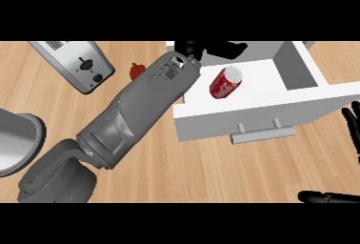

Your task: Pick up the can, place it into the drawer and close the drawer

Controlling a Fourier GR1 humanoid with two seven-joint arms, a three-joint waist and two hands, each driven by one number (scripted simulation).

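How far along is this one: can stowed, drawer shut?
Done: the can stands upright, tilted a little, inside the open drawer. In hand: the left hand hovers at the drawer's back edge, holding nothing. Left: pushing the drawer shut. The right hand rests at the right edge.

Light wood-grain counter top (211, 167). Left of the silver toaster (76, 64): grey round metal pot (17, 143). Right: small red pepper (137, 70).
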